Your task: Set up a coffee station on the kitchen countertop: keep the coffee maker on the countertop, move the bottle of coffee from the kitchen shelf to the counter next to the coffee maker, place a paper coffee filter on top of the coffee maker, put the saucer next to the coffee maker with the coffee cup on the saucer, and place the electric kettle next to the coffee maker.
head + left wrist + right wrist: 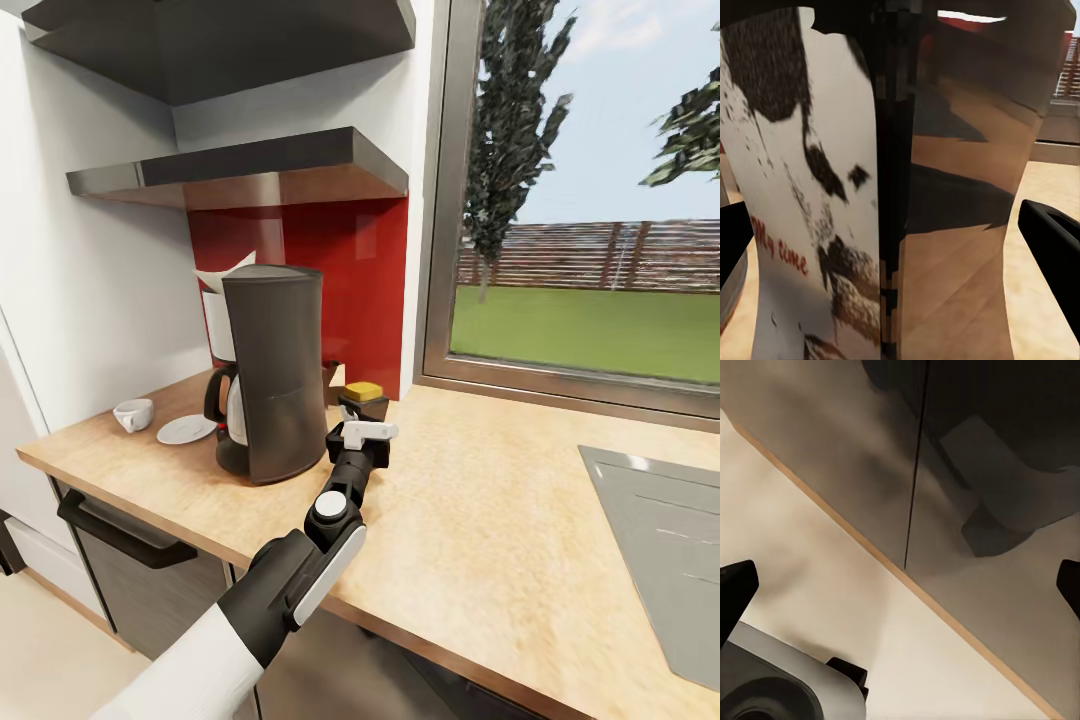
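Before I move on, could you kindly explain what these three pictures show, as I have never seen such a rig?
This is a simulated two-armed robot. The large picture comes from its head camera, the others from cameras near each gripper. On the countertop stand a coffee maker with a paper filter on top, and a cup beside a saucer. The left gripper is open, its fingers either side of what seems the labelled coffee bottle. The right gripper is open, holding nothing.

My left gripper (362,412) reaches to the bottle of coffee (364,398), just beside the coffee maker (272,372) on the countertop (480,500). A paper coffee filter (222,272) sits atop the maker. Left of it lie the saucer (186,429) and the coffee cup (133,413), apart.
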Motion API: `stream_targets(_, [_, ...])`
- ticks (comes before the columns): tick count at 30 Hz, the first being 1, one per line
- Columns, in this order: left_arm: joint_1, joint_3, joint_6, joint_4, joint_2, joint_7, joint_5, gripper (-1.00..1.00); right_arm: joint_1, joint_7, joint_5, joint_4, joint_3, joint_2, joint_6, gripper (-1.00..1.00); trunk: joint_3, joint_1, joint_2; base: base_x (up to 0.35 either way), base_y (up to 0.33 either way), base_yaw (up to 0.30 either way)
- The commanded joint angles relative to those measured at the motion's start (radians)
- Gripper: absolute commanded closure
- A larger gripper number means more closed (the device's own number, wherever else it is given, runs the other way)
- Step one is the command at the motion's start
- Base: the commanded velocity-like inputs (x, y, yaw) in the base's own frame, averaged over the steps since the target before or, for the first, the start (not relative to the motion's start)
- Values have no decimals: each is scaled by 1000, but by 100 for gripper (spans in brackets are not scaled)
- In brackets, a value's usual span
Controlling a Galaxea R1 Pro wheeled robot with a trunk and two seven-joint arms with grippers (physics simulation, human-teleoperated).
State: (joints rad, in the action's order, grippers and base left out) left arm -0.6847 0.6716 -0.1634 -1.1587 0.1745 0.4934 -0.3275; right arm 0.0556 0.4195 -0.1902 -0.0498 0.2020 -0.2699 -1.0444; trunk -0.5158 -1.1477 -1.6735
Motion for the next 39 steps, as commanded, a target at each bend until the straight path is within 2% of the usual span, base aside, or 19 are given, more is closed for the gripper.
stream_targets(1, [-1, 2, -4, -1, 0, 7, -4, 100, 0, 5, -11, -1, 7, 0, -3, -100, -1, 0, -1, 1, 0, 0])
stream_targets(39, [-1, 2, -4, 1, 0, 10, -4, 100, 0, 5, -11, -1, 7, 0, -3, -100, -1, 0, -1, 15, 0, 0])
